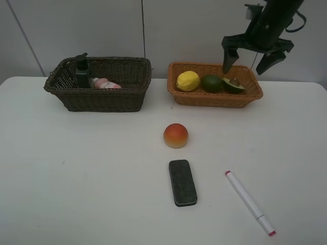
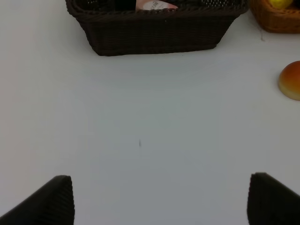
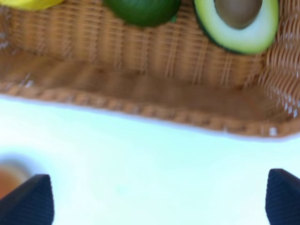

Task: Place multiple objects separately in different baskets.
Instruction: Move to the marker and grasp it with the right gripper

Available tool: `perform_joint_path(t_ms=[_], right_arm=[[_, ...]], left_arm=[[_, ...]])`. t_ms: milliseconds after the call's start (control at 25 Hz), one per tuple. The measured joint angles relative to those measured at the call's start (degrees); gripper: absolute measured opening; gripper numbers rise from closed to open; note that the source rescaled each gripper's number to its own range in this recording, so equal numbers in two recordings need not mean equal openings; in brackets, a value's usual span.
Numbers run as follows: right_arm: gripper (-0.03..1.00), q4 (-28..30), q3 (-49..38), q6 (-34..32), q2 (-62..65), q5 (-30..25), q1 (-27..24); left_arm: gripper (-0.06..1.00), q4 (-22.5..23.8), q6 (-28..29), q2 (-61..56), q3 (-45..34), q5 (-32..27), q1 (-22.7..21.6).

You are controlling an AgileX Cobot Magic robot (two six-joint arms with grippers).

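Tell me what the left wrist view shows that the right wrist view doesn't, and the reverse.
Only left wrist: the dark brown basket with the pink bottle in it. Only right wrist: the lime and halved avocado in the tan basket. Both: that tan basket, the lemon in it, the white table, and probably the peach, only a blurred orange patch in the right wrist view.
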State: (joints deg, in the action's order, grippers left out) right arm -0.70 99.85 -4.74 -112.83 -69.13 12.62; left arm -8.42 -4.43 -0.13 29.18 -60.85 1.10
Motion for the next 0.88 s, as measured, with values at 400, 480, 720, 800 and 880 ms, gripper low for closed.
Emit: perform_joint_path(t_ms=[400, 480, 720, 800, 880], right_arm=[[0.99, 0.4, -39.47, 0.45, 24.55, 1.8, 10.61], [0.99, -0.06, -47.55, -0.43, 26.88, 7.0, 13.68], [0.99, -1.39, -62.35, -2.05, 26.41, 24.58, 17.11], [0.99, -1.46, -64.08, -2.23, 25.16, 27.75, 17.11], [0.99, -1.1, -64.43, -2.23, 23.07, 30.36, 17.11]], left_arm=[[0.92, 0.0, 0.0, 0.0, 0.0, 0.0, 0.0], [0.92, 0.0, 0.0, 0.0, 0.0, 0.0, 0.0], [0.92, 0.0, 0.0, 0.0, 0.0, 0.0, 0.0], [0.92, 0.0, 0.0, 0.0, 0.0, 0.0, 0.0], [0.92, 0.0, 0.0, 0.0, 0.0, 0.0, 0.0]])
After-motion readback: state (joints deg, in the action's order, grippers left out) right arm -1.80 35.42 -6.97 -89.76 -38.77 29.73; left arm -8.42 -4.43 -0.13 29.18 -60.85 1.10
